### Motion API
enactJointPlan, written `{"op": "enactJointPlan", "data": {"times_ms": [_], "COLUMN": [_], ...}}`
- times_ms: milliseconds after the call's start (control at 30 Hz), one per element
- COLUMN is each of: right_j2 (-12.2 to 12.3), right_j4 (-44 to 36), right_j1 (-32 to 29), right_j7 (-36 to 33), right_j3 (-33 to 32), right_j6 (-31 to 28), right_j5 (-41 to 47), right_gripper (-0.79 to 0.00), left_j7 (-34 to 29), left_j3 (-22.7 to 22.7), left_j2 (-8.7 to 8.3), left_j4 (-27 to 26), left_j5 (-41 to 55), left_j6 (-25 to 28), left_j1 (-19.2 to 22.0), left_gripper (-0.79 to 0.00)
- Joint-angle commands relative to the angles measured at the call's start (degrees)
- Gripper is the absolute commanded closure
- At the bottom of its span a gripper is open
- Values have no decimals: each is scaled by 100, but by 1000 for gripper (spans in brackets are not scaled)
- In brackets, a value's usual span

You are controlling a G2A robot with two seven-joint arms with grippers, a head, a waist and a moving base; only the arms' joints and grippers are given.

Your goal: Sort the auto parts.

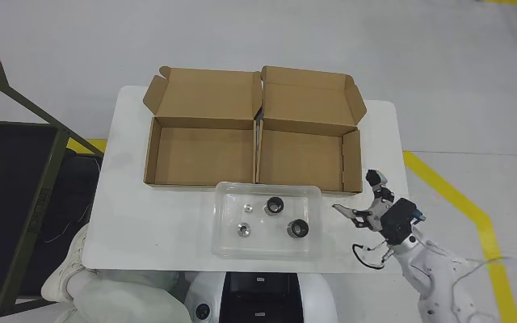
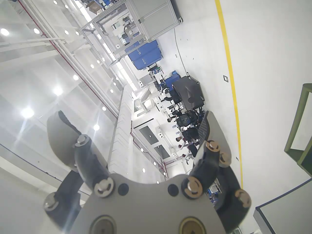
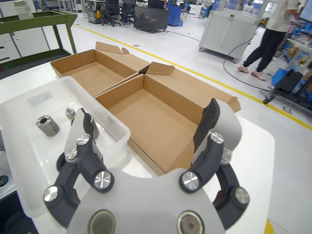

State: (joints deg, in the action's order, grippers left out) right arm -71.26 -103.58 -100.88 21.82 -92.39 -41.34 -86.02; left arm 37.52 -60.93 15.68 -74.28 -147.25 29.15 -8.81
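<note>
A clear plastic tray (image 1: 266,244) at the table's front edge holds two dark-bored metal cylinders (image 1: 275,205) (image 1: 299,228) and two small silver parts (image 1: 249,208) (image 1: 244,229). Behind it stand two open cardboard boxes, the left box (image 1: 202,153) and the right box (image 1: 307,160), both bare inside. My right gripper (image 1: 355,194) hovers open just right of the tray, nothing between its fingers. In the right wrist view the right gripper (image 3: 148,109) faces the nearer box (image 3: 156,122), with the tray (image 3: 117,124), a cylinder (image 3: 47,125) and a small stud (image 3: 70,112) beside it. My left gripper (image 2: 134,120) is open, aimed at the room.
The white table (image 1: 129,202) has bare surface left of the tray and right of the boxes. A green metal frame (image 1: 32,194) stands off the table's left side. The box lids (image 1: 210,93) are folded back toward the far edge.
</note>
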Motion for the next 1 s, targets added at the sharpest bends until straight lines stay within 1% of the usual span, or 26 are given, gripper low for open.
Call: {"op": "enactJointPlan", "data": {"times_ms": [0,167,467,533,600,767,967], "right_j2": [5,26,79,105,131,227,438], "right_j4": [105,273,454,378,345,298,197], "right_j1": [127,348,780,912,1011,1187,1458], "right_j7": [-84,-296,-845,-1016,-1154,-1520,-2144], "right_j3": [158,464,978,1156,1343,1781,2224], "right_j6": [-140,-417,-1158,-1508,-1666,-1666,-1666], "right_j5": [30,10,-44,-192,-309,-472,-529], "right_gripper": [-785,-785,-785,-785,-785,-785,-785], "left_j7": [0,0,0,0,0,0,0], "left_j3": [0,0,0,0,0,0,0], "left_j2": [0,0,0,0,0,0,0], "left_j4": [0,0,0,0,0,0,0], "left_j5": [0,0,0,0,0,0,0], "left_j6": [0,0,0,0,0,0,0], "left_j1": [0,0,0,0,0,0,0], "left_gripper": [-785,-785,-785,-785,-785,-785,-785]}}
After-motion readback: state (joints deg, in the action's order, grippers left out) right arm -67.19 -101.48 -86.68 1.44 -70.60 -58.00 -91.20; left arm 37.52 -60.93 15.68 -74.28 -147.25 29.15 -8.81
